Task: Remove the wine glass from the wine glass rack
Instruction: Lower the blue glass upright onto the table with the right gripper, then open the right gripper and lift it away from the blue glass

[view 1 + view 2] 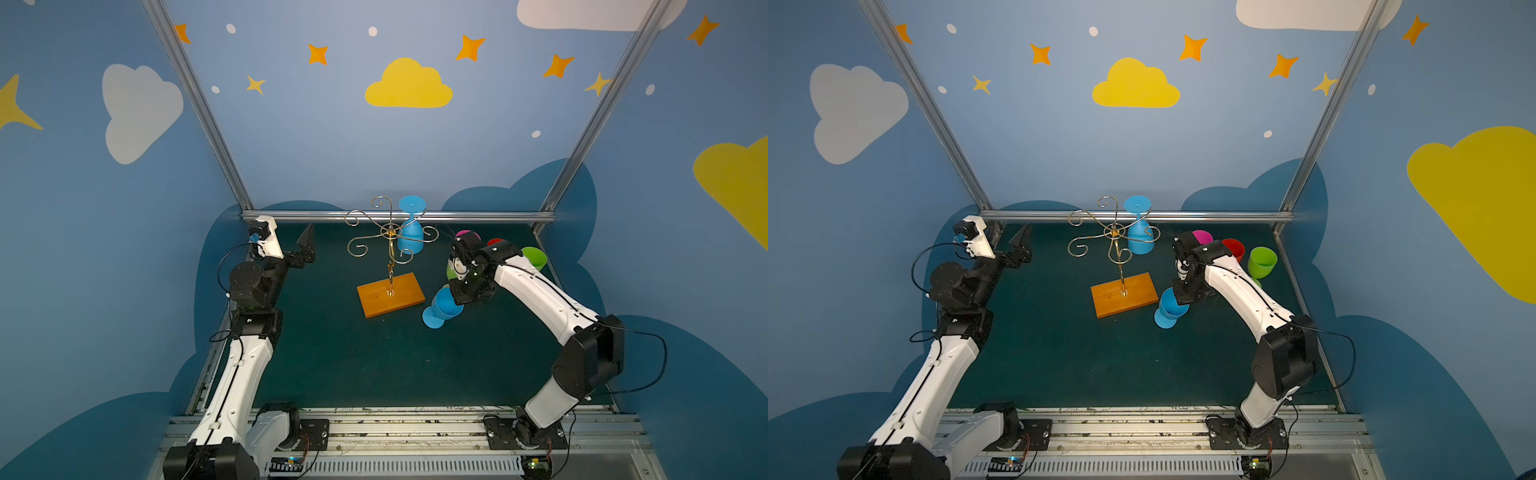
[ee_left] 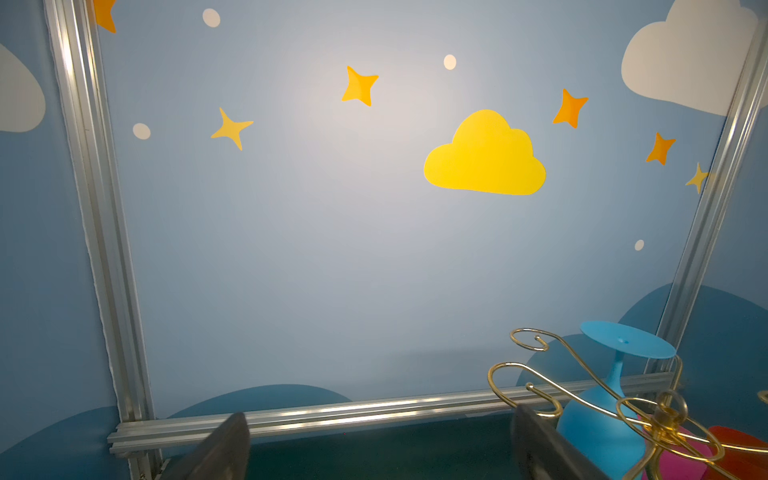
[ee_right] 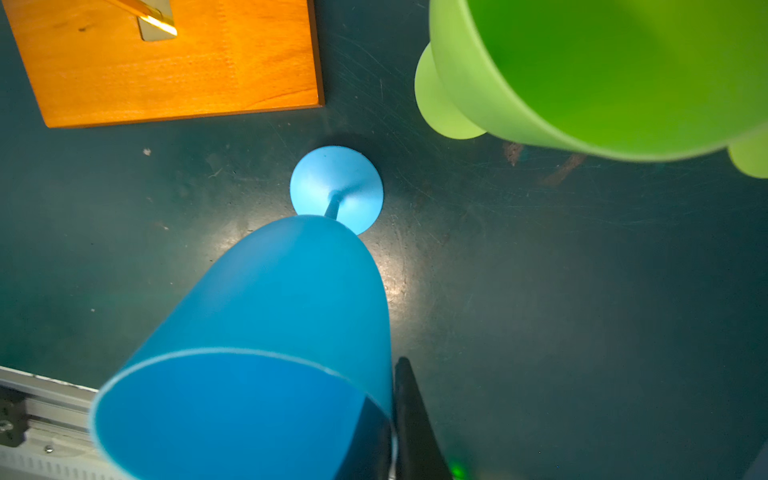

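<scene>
Pinching the wine glass (image 3: 274, 291) rim is the right claw (image 3: 390, 399).

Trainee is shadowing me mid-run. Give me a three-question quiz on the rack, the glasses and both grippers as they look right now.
1. True or false: the wine glass rack carries no glass.
2. What is the right gripper shut on? A: the rim of the lower blue glass. B: the rack's stem. C: nothing.
3. Fill in: the left gripper has its jaws ____.
Key: 1 false, the hanging blue glass is on it, upside down. 2 A. 3 open.
</scene>
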